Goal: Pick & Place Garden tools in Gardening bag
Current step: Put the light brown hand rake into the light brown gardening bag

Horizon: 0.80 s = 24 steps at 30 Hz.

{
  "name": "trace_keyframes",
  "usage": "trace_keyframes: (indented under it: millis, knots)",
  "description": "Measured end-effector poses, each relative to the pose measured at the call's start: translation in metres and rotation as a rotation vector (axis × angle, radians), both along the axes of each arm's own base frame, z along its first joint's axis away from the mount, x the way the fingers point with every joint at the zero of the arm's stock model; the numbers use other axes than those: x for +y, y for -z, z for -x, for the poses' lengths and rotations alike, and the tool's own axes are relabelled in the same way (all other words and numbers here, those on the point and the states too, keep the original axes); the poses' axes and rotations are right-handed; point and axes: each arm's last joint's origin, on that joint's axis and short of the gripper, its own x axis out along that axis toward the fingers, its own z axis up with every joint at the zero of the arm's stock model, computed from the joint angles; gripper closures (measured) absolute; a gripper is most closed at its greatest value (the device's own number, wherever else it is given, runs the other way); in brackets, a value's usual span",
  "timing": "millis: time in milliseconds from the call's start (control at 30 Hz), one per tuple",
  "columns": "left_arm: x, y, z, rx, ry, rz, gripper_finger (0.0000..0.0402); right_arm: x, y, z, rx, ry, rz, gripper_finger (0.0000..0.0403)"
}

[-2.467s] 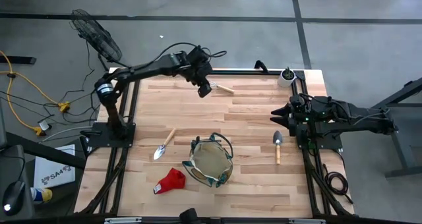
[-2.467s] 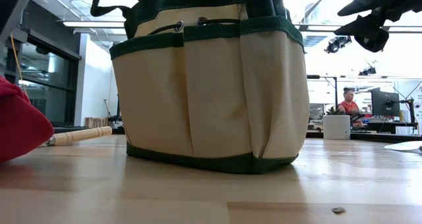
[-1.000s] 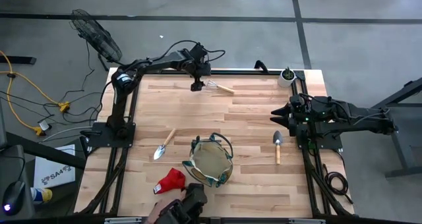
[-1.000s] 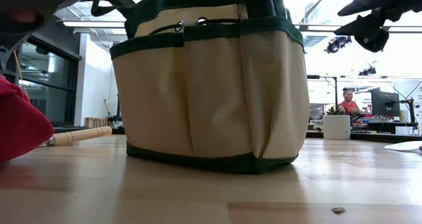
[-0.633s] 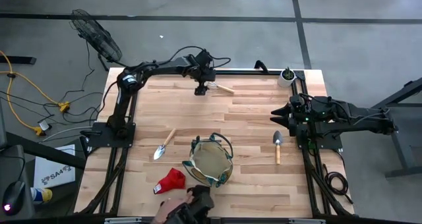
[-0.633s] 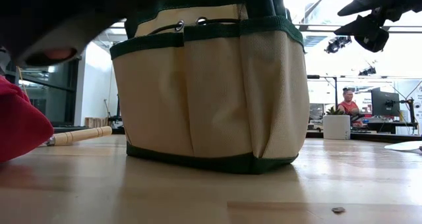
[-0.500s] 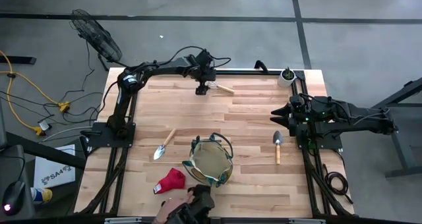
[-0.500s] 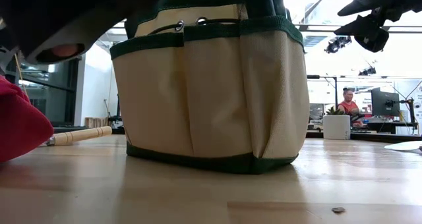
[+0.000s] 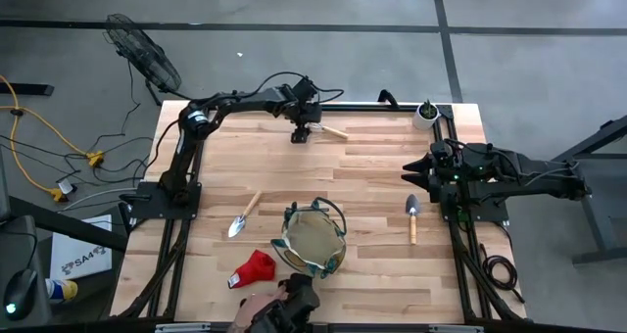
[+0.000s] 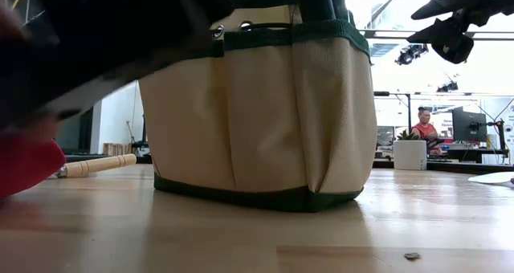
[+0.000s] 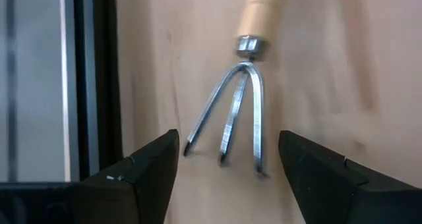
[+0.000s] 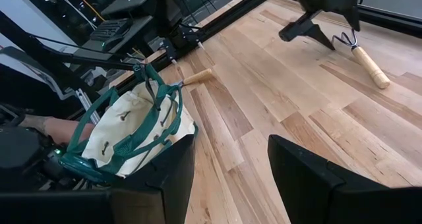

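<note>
The left gripper (image 9: 302,134) reaches to the far edge of the table (image 9: 372,176) and hangs over the tined end of the rake (image 9: 326,130), its fingers (image 11: 142,168) spread wide apart with the three metal tines (image 11: 231,122) lying between them on the wood; the rake's wooden handle points away from the gripper toward the table's right side. The right gripper (image 9: 416,172) waits at the right edge of the table, its fingers (image 12: 310,171) apart and holding nothing. The bag (image 9: 313,239) stands upright near the front middle of the table, mouth open upward and its green loop handles (image 12: 142,102) arched over the opening. One trowel (image 9: 243,214) lies just left of the bag, blade toward the front left, and a second trowel (image 9: 412,216) lies to the bag's right, near the right arm's base, blade toward the far side. The red glove (image 9: 254,269) lies on the wood in front of and left of the bag, close to it. A white pot (image 9: 425,115) with a green plant sits at the far right corner. At the front edge, just below the bag, a person's hand (image 9: 257,303) holds a dark object (image 9: 289,304); in the low view that dark shape (image 10: 96,40) fills the upper left and covers part of the bag. Another person (image 10: 424,128) in red sits far back in the room.
</note>
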Motion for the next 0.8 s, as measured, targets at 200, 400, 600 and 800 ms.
trace_keyframes:
  millis: [200, 400, 600, 800]
  knots:
    - [0.0, 0.002, 0.001, 0.016, -0.011, 0.013, 0.0182, 0.0, 0.0, 0.0, 0.0, -0.001, 0.0, 0.0219]
    - [-0.001, 0.003, 0.001, 0.025, -0.015, 0.012, 0.0239, 0.0, 0.0, 0.0, 0.0, -0.001, 0.0, 0.0219]
    - [0.0, 0.001, 0.001, 0.036, -0.024, 0.001, 0.0259, 0.0, 0.0, 0.0, 0.0, 0.0, 0.0, 0.0219]
    - [0.006, -0.016, -0.005, 0.033, -0.09, 0.015, 0.0257, 0.0, 0.0, 0.0, 0.0, -0.001, 0.0, 0.0219]
